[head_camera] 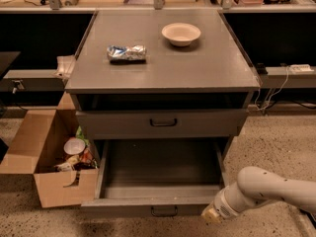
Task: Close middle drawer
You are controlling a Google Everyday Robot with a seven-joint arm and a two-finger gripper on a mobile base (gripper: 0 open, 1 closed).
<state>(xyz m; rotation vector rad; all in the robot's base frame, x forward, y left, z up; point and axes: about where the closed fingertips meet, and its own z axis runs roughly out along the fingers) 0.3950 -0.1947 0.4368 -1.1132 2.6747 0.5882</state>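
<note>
hidden / unclear: the end effector [211, 215] shows as a cream-coloured tip on the white rounded robot arm [269, 186], which comes in from the lower right and is cut off at the frame edge. it sits low, just beside the right end of the open drawer's front. contact cannot be confirmed, and whether it is released or clenched cannot be told. the lowest drawer is hidden beneath the open one. the long work benches [123, 1] behind are cropped at the top, and the items on them are too small to identify.

task item: the wide grey metal middle drawer [160, 179] stands far out of the grey metal desk [197, 65]. its low flat front is nearest the camera, with a small dark bar handle [164, 211] at centre. only its grey floor and side walls show inside. the taller-fronted grey top drawer [207, 124] above it sits back in the frame.

containers: a round cream shallow bowl [180, 33] stands upright at the desk's rear right. a crumpled silver foil packet [127, 53] lies to its left, well apart. an open brown cardboard box [61, 191] on the floor, just beside the desk's left side, holds a white round lid or cup [74, 145] and colourful wrappers [83, 158] that are hard to make out.
</note>
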